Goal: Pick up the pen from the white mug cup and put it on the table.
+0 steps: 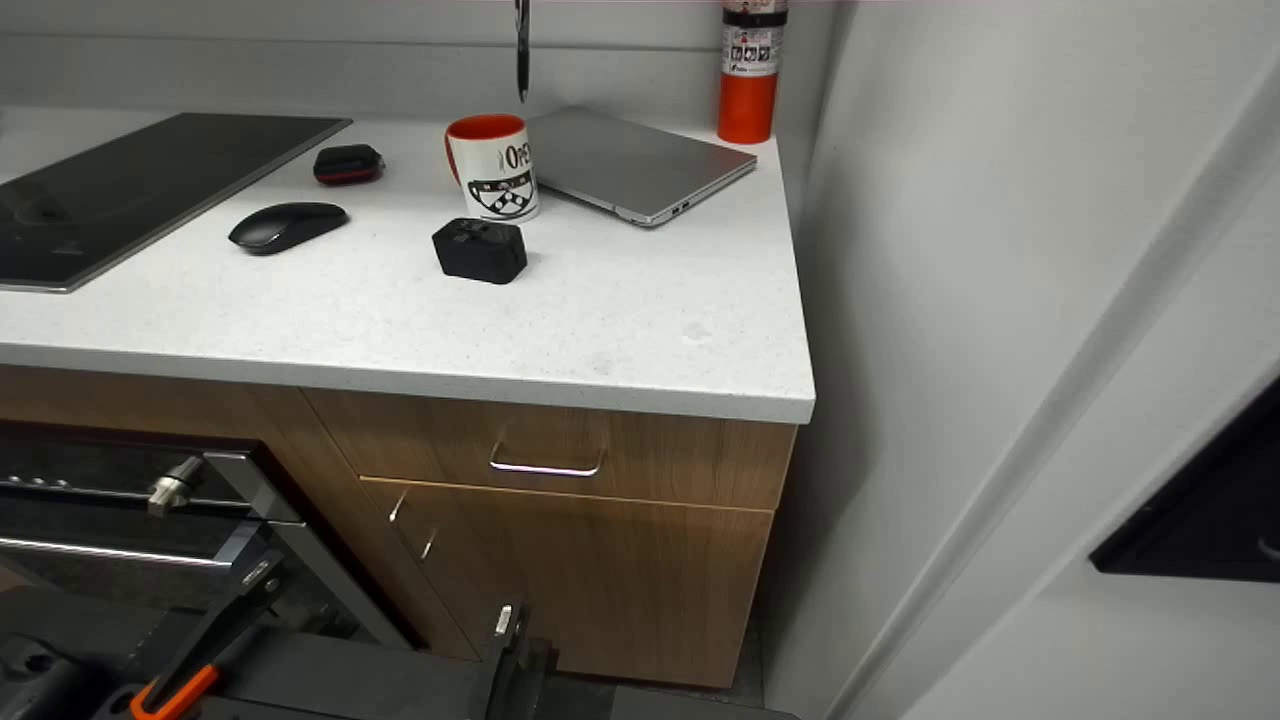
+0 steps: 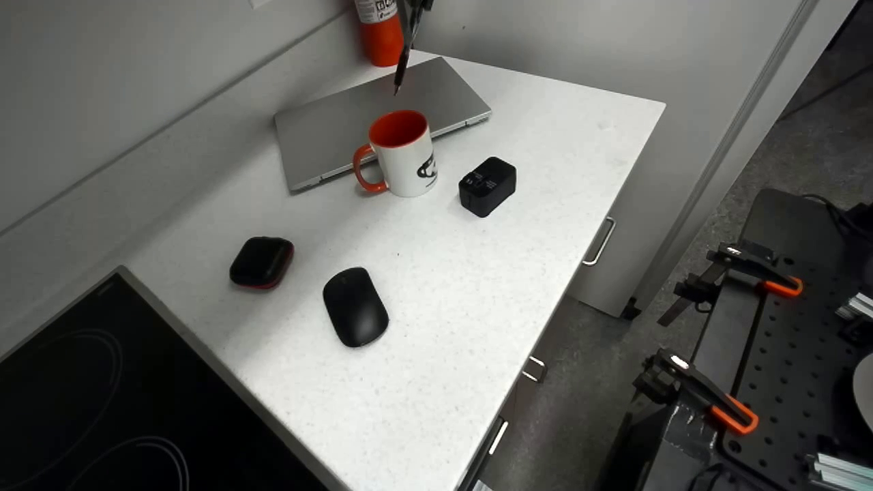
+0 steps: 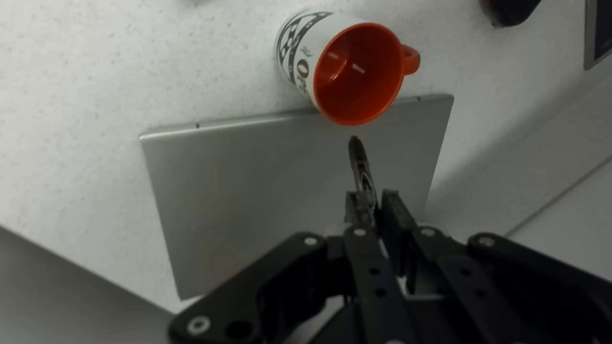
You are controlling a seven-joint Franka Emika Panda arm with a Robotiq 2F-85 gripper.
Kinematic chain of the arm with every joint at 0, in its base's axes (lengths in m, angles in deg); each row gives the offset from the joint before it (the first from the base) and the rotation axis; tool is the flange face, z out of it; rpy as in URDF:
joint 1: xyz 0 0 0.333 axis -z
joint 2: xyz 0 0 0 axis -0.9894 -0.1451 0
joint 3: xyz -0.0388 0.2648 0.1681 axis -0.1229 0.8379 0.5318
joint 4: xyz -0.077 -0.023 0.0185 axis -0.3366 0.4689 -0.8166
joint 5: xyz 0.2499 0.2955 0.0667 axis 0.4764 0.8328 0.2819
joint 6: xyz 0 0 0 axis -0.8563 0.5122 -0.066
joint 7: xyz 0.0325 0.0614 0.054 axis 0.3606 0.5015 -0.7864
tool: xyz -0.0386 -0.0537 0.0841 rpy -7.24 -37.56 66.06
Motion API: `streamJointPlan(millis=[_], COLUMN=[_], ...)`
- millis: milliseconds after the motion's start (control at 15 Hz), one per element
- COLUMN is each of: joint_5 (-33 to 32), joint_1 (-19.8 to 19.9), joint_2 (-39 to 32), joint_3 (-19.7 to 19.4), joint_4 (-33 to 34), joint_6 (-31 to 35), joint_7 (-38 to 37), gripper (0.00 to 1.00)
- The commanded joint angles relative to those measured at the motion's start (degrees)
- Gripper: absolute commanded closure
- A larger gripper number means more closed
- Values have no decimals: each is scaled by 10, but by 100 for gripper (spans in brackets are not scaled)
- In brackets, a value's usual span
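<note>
Pen (image 3: 360, 165) is up in the air, outside the white mug (image 3: 346, 69), tip down. Gripper (image 3: 375, 208) is clenched on the pen, one finger each side; pen's upper end hidden in the wrist view. There the mug sits at 12 o'clock from the tip, near it: red inside, red handle pointing between 2 and 3. Pen tip shows above the mug rim in both exterior views; exact gap can't tell. Mug stands upright on the table (image 2: 436, 402), dark print on its side. Clock from the mug, in an exterior view: closed grey laptop (image 2: 320, 140) toward 11, just beside, touching or not can't tell; red canister (image 2: 383, 44) about 12, past the laptop; black box (image 2: 487, 187) about 4, near; black mouse (image 2: 354, 310) between 6 and 7; small black case (image 2: 260, 262) with red trim about 8; black stovetop (image 2: 116, 389) between 7 and 8, beyond the case. Well apart, around 4, two clamps (image 2: 716, 397) with orange handles on a black bench (image 2: 771, 341). Brown wooden cabinet (image 1: 640, 570) with metal handles under the table, between 5 and 6 from the mug in an exterior view.
</note>
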Motion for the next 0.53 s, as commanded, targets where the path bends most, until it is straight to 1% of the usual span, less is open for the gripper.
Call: streamJointPlan(millis=[0,133,200,333,400,467], joint_5=[-93,-174,-229,-322,-370,-418], joint_1=[12,31,47,98,158,188], joint_2=[89,106,100,87,82,78], joint_3=[-7,-3,5,43,91,115], joint_4=[-98,-142,-157,-172,-178,-176], joint_6=[72,109,126,117,119,112], joint_7=[-31,-71,-110,-169,-199,-251], gripper=[97,97,97,97,97,97])
